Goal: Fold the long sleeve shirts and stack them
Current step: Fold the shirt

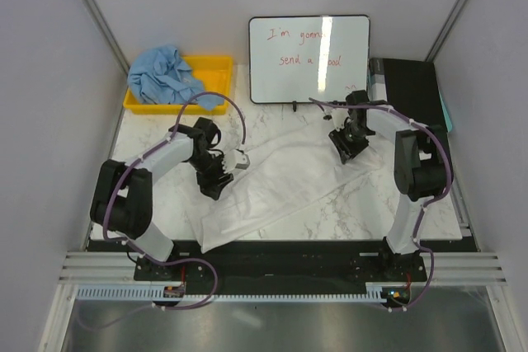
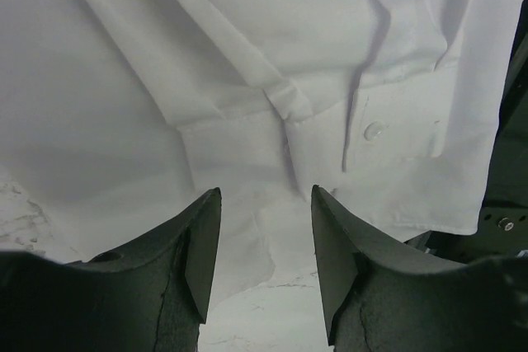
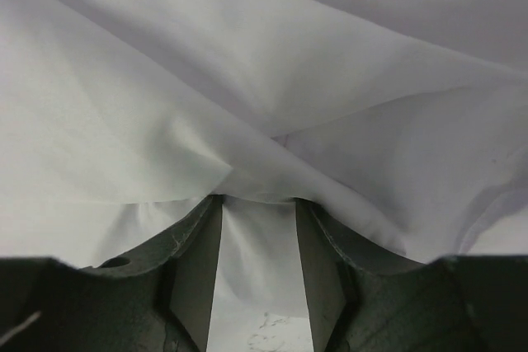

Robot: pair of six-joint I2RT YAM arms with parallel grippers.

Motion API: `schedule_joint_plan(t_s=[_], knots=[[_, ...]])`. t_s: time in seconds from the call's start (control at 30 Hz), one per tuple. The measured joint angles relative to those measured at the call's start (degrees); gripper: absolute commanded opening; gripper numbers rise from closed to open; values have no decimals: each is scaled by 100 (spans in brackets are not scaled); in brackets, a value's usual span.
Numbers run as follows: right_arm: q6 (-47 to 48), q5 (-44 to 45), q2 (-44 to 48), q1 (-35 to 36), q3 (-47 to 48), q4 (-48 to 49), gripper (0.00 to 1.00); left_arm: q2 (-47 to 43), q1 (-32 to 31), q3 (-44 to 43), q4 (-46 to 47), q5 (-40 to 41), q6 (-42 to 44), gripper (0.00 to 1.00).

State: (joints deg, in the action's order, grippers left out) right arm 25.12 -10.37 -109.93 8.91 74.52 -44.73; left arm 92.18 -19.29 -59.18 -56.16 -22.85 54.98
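Note:
The white long sleeve shirt [image 1: 280, 183] lies spread and wrinkled across the middle of the marble table. The light blue shirt [image 1: 165, 76] is bunched up in the yellow bin at the back left. My left gripper [image 1: 219, 177] is at the white shirt's left edge; in the left wrist view it [image 2: 266, 191] is open and empty, just over a buttoned cuff [image 2: 375, 131]. My right gripper [image 1: 342, 152] is at the shirt's far right end. In the right wrist view it [image 3: 258, 198] has its jaws apart, with white cloth [image 3: 264, 80] draped over the tips and lying between them.
The yellow bin [image 1: 216, 63] stands at the back left. A whiteboard [image 1: 309, 57] with red writing stands at the back centre. A black box [image 1: 412, 80] sits at the back right. Grey walls close in both sides.

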Motion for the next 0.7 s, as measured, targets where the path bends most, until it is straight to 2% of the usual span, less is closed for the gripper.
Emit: schedule_joint_plan(t_s=[0.3, 0.7], knots=[[247, 369, -562, 256, 793, 188, 49, -170, 358, -50, 63, -487, -131, 57], [1064, 741, -699, 127, 992, 586, 50, -297, 339, 249, 109, -291, 221, 56]])
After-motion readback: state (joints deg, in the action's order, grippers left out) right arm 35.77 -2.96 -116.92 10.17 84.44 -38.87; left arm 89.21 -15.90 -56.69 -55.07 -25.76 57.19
